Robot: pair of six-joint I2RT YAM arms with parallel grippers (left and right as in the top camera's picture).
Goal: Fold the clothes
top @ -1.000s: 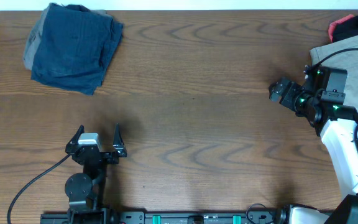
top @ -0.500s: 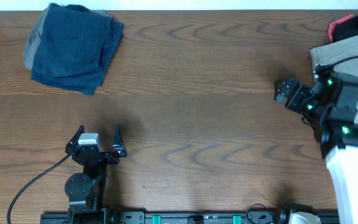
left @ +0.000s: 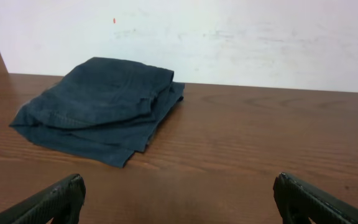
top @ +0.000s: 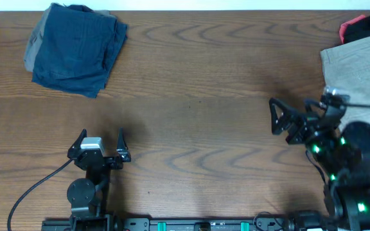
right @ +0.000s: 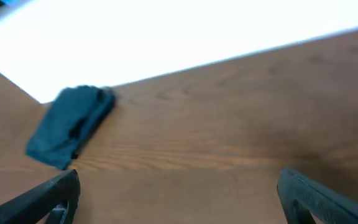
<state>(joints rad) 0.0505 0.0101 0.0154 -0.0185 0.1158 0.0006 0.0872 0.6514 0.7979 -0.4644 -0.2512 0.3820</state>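
Dark wood grain fills the table (top: 204, 83), with a broad bare stretch running between the two arms and up to the far edge. A folded pair of navy shorts (top: 76, 54) lies at the far-left corner, close against the table's far edge, with a grey pair (top: 29, 56) showing beneath its left side. At the far-right corner, beige shorts (top: 358, 64) lie flat and run off the right edge of the overhead view, a red and black garment (top: 363, 25) bunched just beyond them. The left gripper (top: 101, 136) sits near the front edge, jaws spread wide and holding nothing, a cable (top: 31, 189) curling from its arm toward the front-left. The right gripper (top: 297, 114) hangs over bare wood just left of the beige shorts, its jaws likewise wide apart and empty. The left wrist view shows the navy shorts (left: 101, 106) from the side, a low rounded stack before a white wall (left: 241, 37), framed by that gripper's dark fingers (left: 51, 200). The right wrist view, blurred, looks across the table to the navy shorts (right: 70, 127) at the far side; the beige shorts fall outside it.
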